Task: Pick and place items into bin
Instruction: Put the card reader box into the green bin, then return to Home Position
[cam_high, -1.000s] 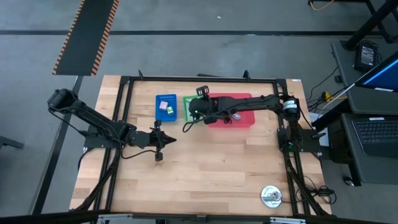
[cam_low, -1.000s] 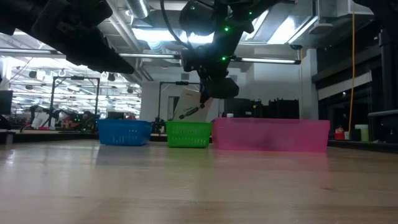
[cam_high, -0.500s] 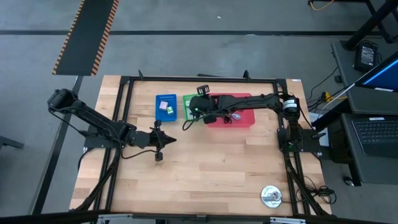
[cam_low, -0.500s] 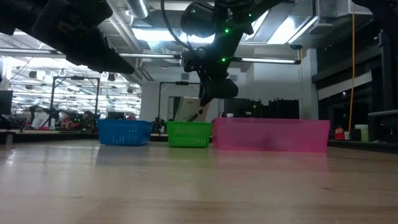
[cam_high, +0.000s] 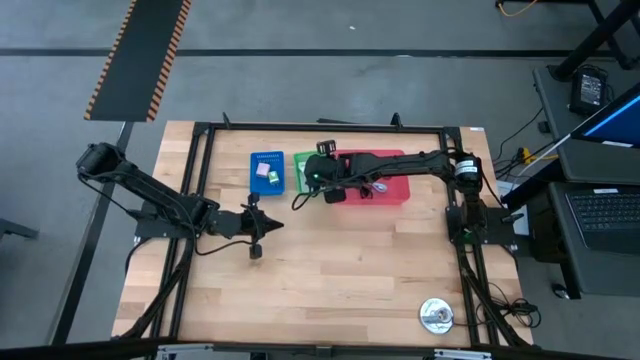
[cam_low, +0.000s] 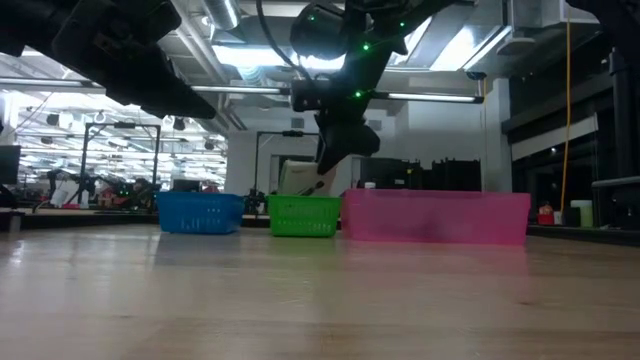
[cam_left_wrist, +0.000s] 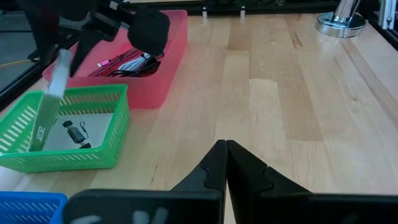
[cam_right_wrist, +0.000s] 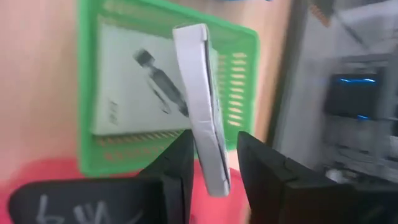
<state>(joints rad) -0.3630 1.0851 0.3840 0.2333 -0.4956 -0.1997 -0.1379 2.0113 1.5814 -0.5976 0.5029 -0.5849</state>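
— Which step are you on?

— Dropping off. My right gripper (cam_right_wrist: 211, 165) hangs over the green mesh plastic basket (cam_left_wrist: 68, 134), fingers parted, and the flat white packet (cam_right_wrist: 202, 106) stands on edge between them; whether it has slipped free, I cannot tell.

— Next?

— Probably lifting clear once it lies flat inside. My left gripper (cam_left_wrist: 225, 163) waits clenched, mid-table.

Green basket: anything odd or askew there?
Yes. A white packet stands on edge, tilted, half in the green basket, leaning at its rim rather than lying flat like the white card already inside. The right hand is open just above it. Nothing spilled onto the table.
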